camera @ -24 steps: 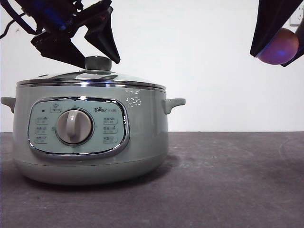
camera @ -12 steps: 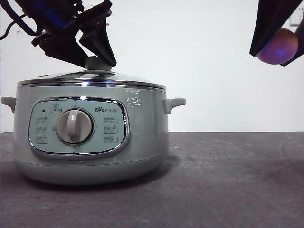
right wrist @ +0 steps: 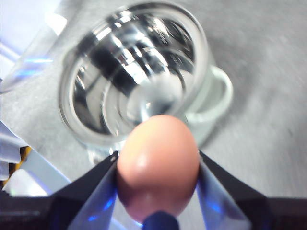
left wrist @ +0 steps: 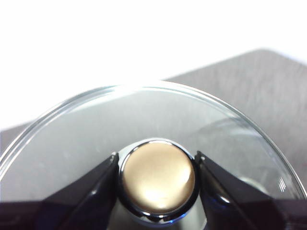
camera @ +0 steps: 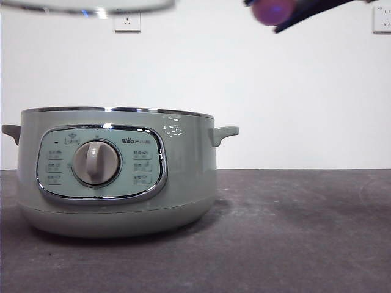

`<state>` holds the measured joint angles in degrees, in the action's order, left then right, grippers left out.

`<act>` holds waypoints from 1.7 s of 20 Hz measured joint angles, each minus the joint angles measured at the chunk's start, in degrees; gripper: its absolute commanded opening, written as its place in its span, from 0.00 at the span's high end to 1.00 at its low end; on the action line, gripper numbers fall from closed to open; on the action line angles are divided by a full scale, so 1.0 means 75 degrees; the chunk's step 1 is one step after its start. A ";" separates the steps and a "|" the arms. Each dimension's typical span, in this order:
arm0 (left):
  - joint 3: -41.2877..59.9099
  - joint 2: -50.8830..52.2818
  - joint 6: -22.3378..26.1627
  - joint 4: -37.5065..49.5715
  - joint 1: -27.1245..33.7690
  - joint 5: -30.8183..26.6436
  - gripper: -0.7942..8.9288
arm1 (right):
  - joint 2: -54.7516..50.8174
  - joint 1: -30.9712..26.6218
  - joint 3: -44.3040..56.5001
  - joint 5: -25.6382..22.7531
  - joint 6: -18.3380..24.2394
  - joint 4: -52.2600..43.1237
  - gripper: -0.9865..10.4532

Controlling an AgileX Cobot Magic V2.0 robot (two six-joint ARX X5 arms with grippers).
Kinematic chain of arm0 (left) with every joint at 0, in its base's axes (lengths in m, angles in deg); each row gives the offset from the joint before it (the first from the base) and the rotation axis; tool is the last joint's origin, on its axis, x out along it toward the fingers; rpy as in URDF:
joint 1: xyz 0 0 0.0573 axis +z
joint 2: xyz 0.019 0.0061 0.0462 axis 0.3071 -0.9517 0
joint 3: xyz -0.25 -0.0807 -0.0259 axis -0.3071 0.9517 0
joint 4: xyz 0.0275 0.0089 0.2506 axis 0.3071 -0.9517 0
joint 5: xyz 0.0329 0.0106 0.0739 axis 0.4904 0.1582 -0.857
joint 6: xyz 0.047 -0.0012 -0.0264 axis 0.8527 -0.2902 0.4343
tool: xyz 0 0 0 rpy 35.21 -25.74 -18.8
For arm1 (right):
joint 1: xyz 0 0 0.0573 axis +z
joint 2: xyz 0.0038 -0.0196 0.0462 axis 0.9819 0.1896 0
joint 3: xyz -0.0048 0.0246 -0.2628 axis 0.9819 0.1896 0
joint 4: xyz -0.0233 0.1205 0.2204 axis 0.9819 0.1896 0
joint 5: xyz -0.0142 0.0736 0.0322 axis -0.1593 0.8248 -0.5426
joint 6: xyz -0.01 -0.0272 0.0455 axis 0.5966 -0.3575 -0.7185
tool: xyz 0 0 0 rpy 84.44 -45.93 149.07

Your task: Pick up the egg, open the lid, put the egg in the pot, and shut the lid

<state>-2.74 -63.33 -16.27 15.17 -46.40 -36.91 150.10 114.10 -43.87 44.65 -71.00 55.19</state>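
The lid [camera: 91,6] is off the pot [camera: 116,174] and hangs high above it, only its chrome rim showing at the top edge of the front view; the left gripper [left wrist: 157,178] holds it, its jaws about half open, gripping the knob [left wrist: 158,176] from both sides, the glass dome spreading out around them; so the opening step is done. The egg [right wrist: 158,165] is picked up too; the right gripper [right wrist: 158,167] has it pinched between jaws set about an egg's width apart, one on each flank; in the front view it sits at the top edge, above and to the right of the pot, not yet over the middle of the mouth. The right wrist view looks past the egg down into the shiny open bowl, with one side handle [right wrist: 218,96] visible beside it; the bowl seems empty, though blur makes that uncertain. The pot stands uncovered on the table [camera: 293,232], dial [camera: 96,162] facing the camera. What remains, by my reading: bring the egg over the opening, lower it in and release it gently, since a drop onto metal could crack it; then withdraw, and set the lid back on the rim.
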 measured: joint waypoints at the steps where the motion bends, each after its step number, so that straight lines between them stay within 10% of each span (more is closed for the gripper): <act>1: -0.0163 0.0251 0.0006 -0.0329 0.0000 -0.0003 0.93 | 0.0364 0.0052 -0.0306 0.0003 0.0099 0.0003 0.92; 15: -0.1428 0.3101 0.0009 -0.2780 0.0000 -0.1020 0.93 | 0.5965 0.1102 -0.5097 -0.0571 0.1853 0.1014 0.92; 34: -0.1533 0.3054 0.0006 -0.3453 0.0000 -0.1008 0.93 | 0.7755 0.1580 -0.5380 -0.1419 0.2836 0.0653 0.83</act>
<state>-14.24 -40.42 -16.23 -10.73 -46.40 -44.47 208.26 125.94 -84.22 34.01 -49.73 60.09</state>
